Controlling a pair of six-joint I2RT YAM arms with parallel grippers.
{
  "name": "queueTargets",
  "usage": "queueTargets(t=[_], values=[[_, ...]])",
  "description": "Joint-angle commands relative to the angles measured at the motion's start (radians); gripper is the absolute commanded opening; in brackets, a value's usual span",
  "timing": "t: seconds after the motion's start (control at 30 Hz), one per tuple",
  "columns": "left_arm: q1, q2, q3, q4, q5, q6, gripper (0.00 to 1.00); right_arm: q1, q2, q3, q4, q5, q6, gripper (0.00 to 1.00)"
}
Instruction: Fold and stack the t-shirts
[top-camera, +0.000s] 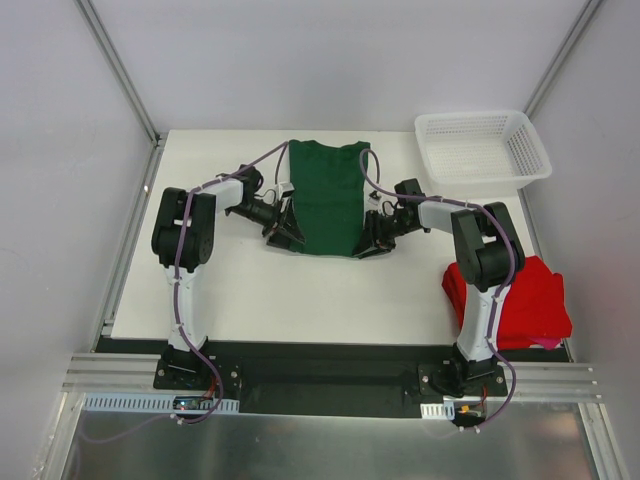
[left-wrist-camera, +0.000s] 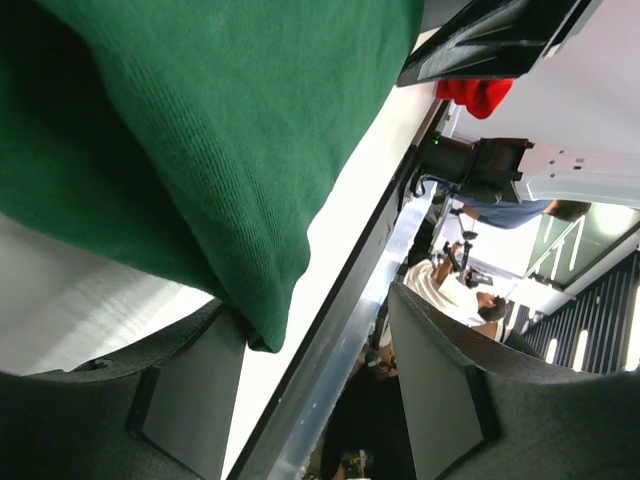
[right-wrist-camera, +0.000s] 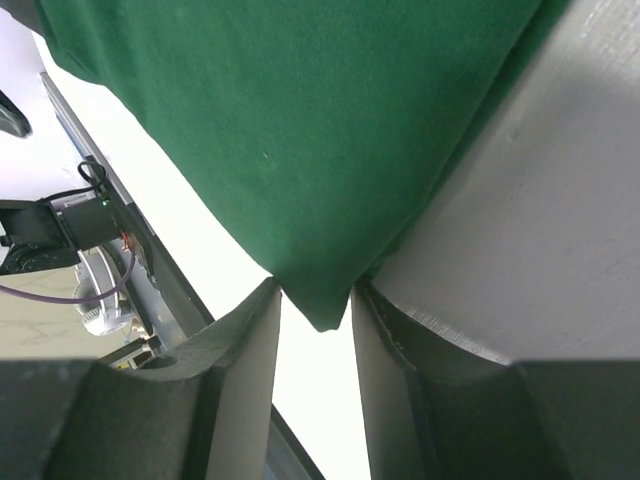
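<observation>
The dark green t-shirt (top-camera: 328, 197) lies folded into a long strip on the middle of the table, neck at the far end. My left gripper (top-camera: 283, 235) sits at its near left corner. In the left wrist view the jaws (left-wrist-camera: 315, 305) stand wide apart, and the green cloth (left-wrist-camera: 200, 130) touches only the left finger (left-wrist-camera: 190, 400). My right gripper (top-camera: 372, 243) is at the near right corner. Its jaws (right-wrist-camera: 315, 290) are partly apart with the tip of the green corner (right-wrist-camera: 300, 120) between them. The red t-shirt (top-camera: 535, 300) lies bunched at the table's right edge, partly behind the right arm.
A white mesh basket (top-camera: 480, 150) stands at the far right corner of the table. The table's near edge with a metal rail (top-camera: 330, 375) runs close to the arm bases. Grey walls close in the left, back and right sides.
</observation>
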Motion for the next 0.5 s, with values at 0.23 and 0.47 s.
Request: queueTargets(t=[0.23, 0.47], values=[[-0.014, 0.015, -0.012, -0.025, -0.002, 0.049, 0.57, -0.001, 0.006, 0.040, 0.007, 0.006, 0.020, 0.33], [-0.014, 0.018, 0.001, -0.057, -0.024, 0.083, 0.56, -0.005, -0.004, 0.048, 0.007, 0.001, 0.029, 0.24]])
